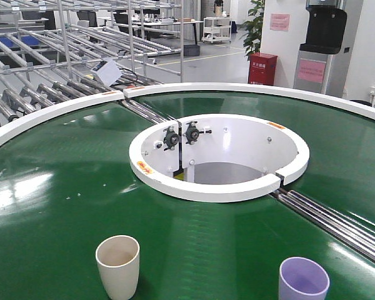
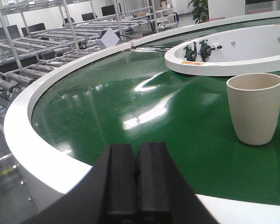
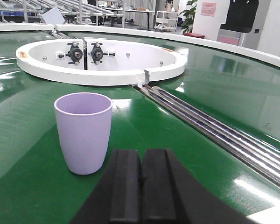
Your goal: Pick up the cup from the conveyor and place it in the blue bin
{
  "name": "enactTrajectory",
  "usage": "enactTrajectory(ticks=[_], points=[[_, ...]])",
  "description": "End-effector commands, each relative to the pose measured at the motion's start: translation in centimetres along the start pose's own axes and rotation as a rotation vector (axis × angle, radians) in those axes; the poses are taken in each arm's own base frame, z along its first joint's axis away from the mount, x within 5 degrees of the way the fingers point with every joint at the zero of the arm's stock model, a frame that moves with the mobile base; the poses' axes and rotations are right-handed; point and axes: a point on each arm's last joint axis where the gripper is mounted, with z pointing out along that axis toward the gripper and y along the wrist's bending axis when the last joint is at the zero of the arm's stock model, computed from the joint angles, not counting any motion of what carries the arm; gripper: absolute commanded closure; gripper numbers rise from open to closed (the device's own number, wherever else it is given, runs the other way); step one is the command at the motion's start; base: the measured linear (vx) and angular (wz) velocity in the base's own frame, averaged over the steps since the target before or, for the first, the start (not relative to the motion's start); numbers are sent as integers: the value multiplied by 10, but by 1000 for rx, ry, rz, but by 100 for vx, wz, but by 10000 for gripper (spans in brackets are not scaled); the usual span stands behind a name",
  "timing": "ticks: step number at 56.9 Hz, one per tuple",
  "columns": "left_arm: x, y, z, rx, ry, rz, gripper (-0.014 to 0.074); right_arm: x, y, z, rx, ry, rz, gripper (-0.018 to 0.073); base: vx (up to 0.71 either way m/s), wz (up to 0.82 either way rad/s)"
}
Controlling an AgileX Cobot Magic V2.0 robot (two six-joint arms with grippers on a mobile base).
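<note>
Two cups stand upright on the dark-green conveyor [image 1: 62, 187]: a cream cup [image 1: 117, 267] at the near left and a lilac cup [image 1: 303, 280] at the near right. In the left wrist view the cream cup [image 2: 254, 108] is ahead and to the right of my left gripper [image 2: 136, 151], which is shut and empty over the belt's white outer edge. In the right wrist view the lilac cup [image 3: 83, 132] stands just ahead and left of my right gripper [image 3: 141, 156], also shut with nothing in it. No blue bin is in view on the belt.
A white centre collar [image 1: 219, 187] rings the hole in the belt's middle. Steel roller seams [image 1: 337, 222] cross the belt at right and at back left. Metal roller racks [image 1: 44, 75] stand beyond the belt's left edge. A red cabinet [image 1: 262, 69] stands far back.
</note>
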Motion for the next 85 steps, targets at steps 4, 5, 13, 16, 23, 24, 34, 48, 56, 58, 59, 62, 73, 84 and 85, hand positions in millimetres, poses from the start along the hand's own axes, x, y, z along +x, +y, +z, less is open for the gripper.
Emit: enactTrajectory(ticks=[4, 5, 13, 16, 23, 24, 34, 48, 56, 58, 59, 62, 73, 84, 85], points=[[-4, 1, 0, -12, -79, -10, 601, -2, 0, 0, 10, -75, -11, 568, 0, 0], [-4, 1, 0, -12, -79, -10, 601, -2, 0, 0, 10, -75, -11, 568, 0, 0], [-4, 1, 0, -12, -79, -10, 601, -2, 0, 0, 10, -75, -11, 568, 0, 0], [-4, 1, 0, -12, -79, -10, 601, -2, 0, 0, 10, -75, -11, 568, 0, 0], [-4, 1, 0, -12, -79, -10, 601, -2, 0, 0, 10, -75, -11, 568, 0, 0], [-4, 1, 0, -12, -79, -10, 601, -2, 0, 0, 10, -75, -11, 568, 0, 0], [-4, 1, 0, -12, -79, -10, 601, -2, -1, 0, 11, -84, -11, 568, 0, 0], [-34, 5, -7, -34, -338, -91, 601, -21, -3, -4, 20, -298, 145, 568, 0, 0], [-77, 10, -23, -32, -606, -173, 601, -56, -9, -17, 41, -539, 192, 568, 0, 0], [-90, 12, -28, -32, -624, -170, 601, -70, -9, -22, 39, -569, 186, 568, 0, 0], [-99, 12, -31, -32, -628, -168, 601, -76, -9, -24, 38, -579, 179, 568, 0, 0], [-124, 15, -37, -37, -620, -143, 601, -104, -10, -33, 43, -604, 124, 568, 0, 0], [-230, 26, -25, -35, -530, -107, 601, -211, -12, -47, 43, -572, -9, 568, 0, 0], [-272, 31, 58, -14, -274, -118, 601, -258, -14, 10, 19, -400, -11, 568, 0, 0], [-274, 31, 63, -13, -268, -123, 601, -258, -14, 18, 18, -380, -11, 568, 0, 0]])
